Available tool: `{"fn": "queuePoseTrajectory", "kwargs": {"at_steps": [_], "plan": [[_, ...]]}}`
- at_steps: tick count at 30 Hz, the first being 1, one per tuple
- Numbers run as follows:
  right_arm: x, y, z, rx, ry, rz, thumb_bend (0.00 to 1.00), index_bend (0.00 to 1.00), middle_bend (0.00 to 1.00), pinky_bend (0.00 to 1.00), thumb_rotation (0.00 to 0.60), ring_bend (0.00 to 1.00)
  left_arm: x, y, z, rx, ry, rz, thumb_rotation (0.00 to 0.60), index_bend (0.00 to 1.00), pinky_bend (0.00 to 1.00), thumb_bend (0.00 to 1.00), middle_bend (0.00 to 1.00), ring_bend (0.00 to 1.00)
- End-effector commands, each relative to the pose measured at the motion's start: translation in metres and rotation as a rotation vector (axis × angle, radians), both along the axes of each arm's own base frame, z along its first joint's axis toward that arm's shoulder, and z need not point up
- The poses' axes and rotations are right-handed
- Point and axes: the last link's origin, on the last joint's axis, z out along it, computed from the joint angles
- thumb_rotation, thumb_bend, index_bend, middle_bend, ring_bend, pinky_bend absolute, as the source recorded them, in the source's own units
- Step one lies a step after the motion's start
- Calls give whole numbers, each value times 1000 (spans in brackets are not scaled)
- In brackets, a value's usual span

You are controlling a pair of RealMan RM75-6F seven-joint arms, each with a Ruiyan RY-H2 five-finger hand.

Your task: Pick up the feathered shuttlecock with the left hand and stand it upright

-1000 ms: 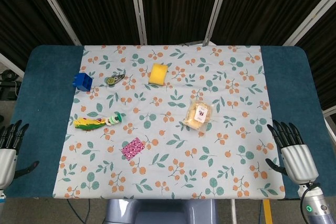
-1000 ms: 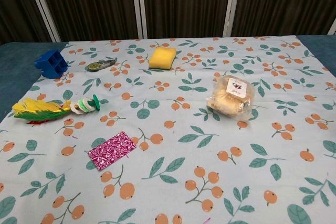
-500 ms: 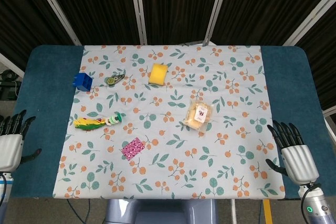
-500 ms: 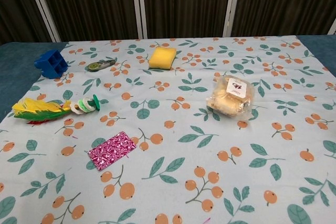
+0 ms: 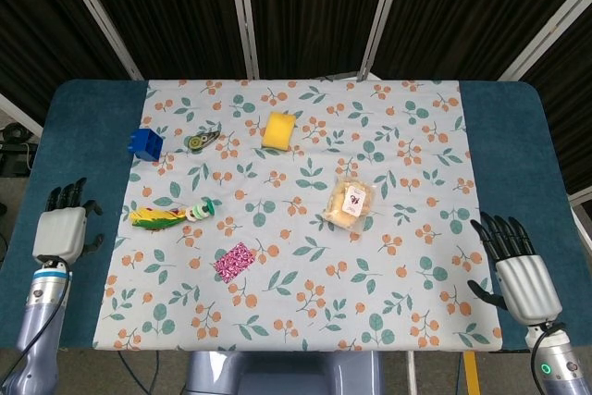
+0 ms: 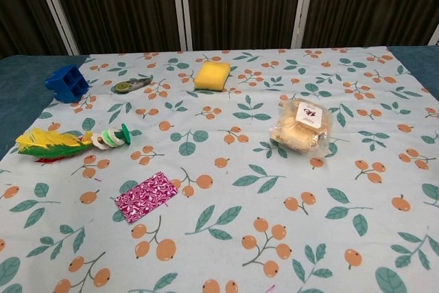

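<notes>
1. Shuttlecock first: the feathered shuttlecock lies flat on the patterned cloth, toward its left side. Its yellow and green feathers point left and its ringed base with the green cap points right, so its long axis runs roughly left to right across the table.
2. Furthest left, the left hand hovers over the blue table edge, just outside the cloth. It holds nothing; its fingers are apart and point away from the robot.
3. From that hand the shuttlecock lies to the right and slightly further up the table, feather tips nearest the fingers. The left hand is clearly the nearer one. My judgement is that the reach must travel rightward over the feathers toward the base.
4. Around the shuttlecock sit a blue block, a small green item and a pink patterned packet, all apart from it.
5. Mid-table are a yellow sponge and a bagged snack.
6. Far right, the right hand hovers near the table's corner, empty, fingers spread, well apart from everything.
</notes>
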Motion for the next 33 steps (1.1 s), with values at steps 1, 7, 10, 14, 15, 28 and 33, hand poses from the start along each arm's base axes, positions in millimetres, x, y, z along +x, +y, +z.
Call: {"fn": "queuePoseTrajectory", "kwargs": {"at_steps": [1,7,10,14,15,28,33], "plan": [[0,0,0,1,-4,-1,90,4,0,0,600,0,2,15,-10,-1,15,32,600,409,0,322,0,0],[0,-1,0,5,-13,-4,89,4,0,0,600,0,-3,38,-22,-9,59,98,600,410,0,327,0,0],[0,-1,0,5,-13,-4,89,5,0,0,600,0,-3,43,-26,-10,50,120,600,409,0,327,0,0],[0,-1,0,5,-16,-6,90,5,0,0,600,0,-3,46,-32,-19,41,135,600,403,0,327,0,0],[0,-1,0,5,-16,-6,90,5,0,0,600,0,-3,46,-34,-22,40,137,600,402,0,327,0,0],[0,0,0,7,-23,-8,89,4,0,0,600,0,-1,48,-54,-53,-7,160,600,414,0,386,0,0],[1,0,0,9,-23,-7,91,4,0,0,600,0,-1,50,-58,-53,-34,177,600,417,0,400,0,0]]}}
